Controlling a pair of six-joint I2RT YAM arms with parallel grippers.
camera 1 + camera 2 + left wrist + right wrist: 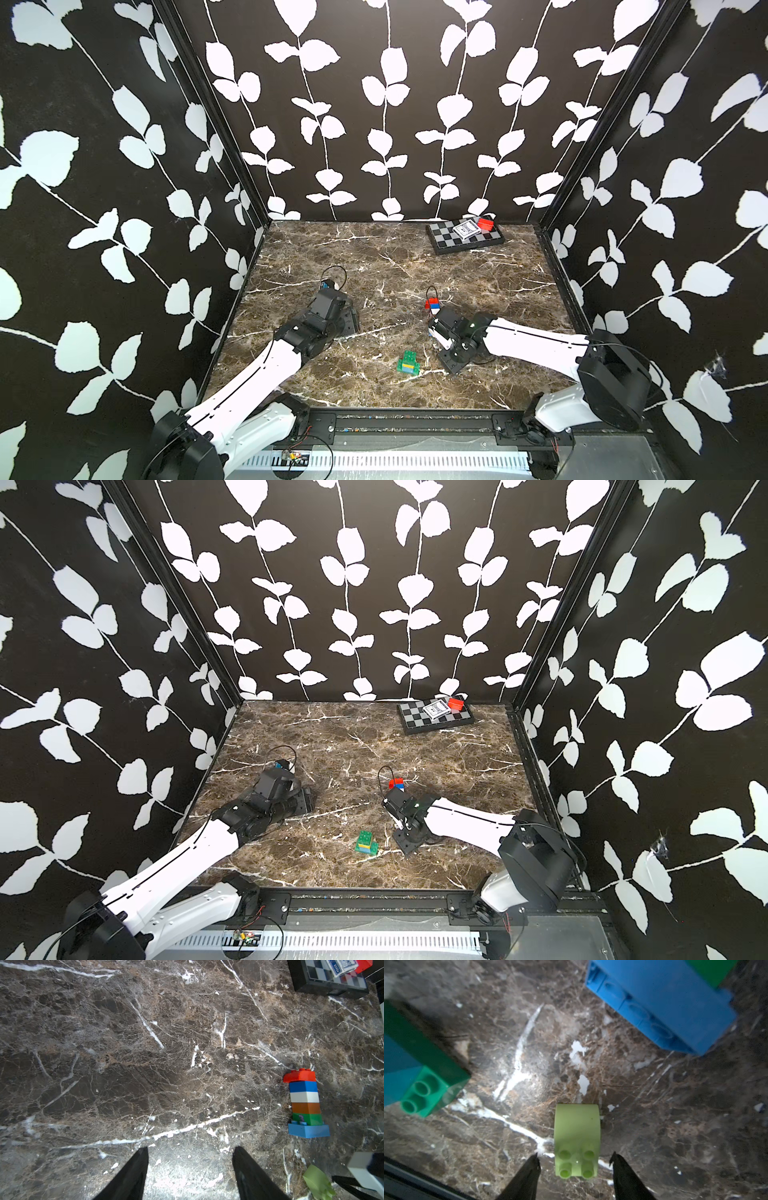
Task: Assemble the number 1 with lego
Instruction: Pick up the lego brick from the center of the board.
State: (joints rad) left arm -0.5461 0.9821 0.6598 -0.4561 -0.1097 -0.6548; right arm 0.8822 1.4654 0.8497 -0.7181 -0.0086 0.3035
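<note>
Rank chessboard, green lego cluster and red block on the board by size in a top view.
Largest: chessboard.
Then green lego cluster.
Smallest: red block, though it sits farther back, so true size is unsure.

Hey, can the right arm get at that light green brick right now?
Probably yes. The light green brick lies on the table between the right gripper's open jaws, nothing covering it; the blue brick and dark green brick sit well aside.
</note>
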